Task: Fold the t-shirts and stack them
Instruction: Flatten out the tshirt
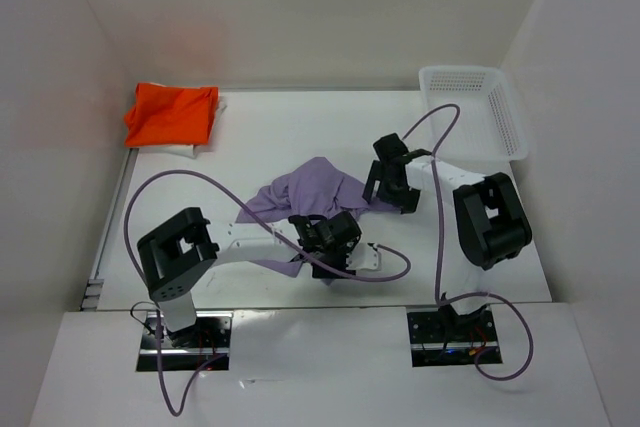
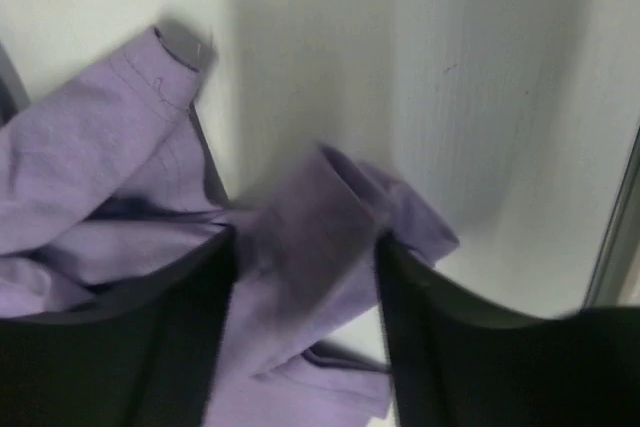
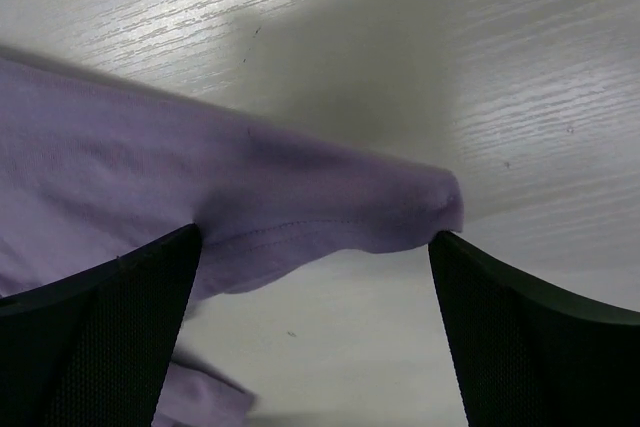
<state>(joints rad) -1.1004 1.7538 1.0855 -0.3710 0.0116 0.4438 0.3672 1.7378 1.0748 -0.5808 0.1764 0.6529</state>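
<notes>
At centre: lavender t-shirt (image 1: 310, 187) crumpled | left fingers (image 2: 150, 347) flank a fold

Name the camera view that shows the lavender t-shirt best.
Top external: it alone shows nearly the whole crumpled lavender t-shirt. The left wrist view shows only a sleeve and folds; the right wrist view shows only one hemmed edge.

The top camera looks down from high over the near side onto the whole desk (image 1: 290, 127), the purple shirt (image 1: 300, 192) lying near mid-frame. Both wrist cameras hang very close above that shirt, facing down: one past the left fingers (image 2: 130, 347), one past the right fingers (image 3: 90, 337). All three views share the shirt.
</notes>
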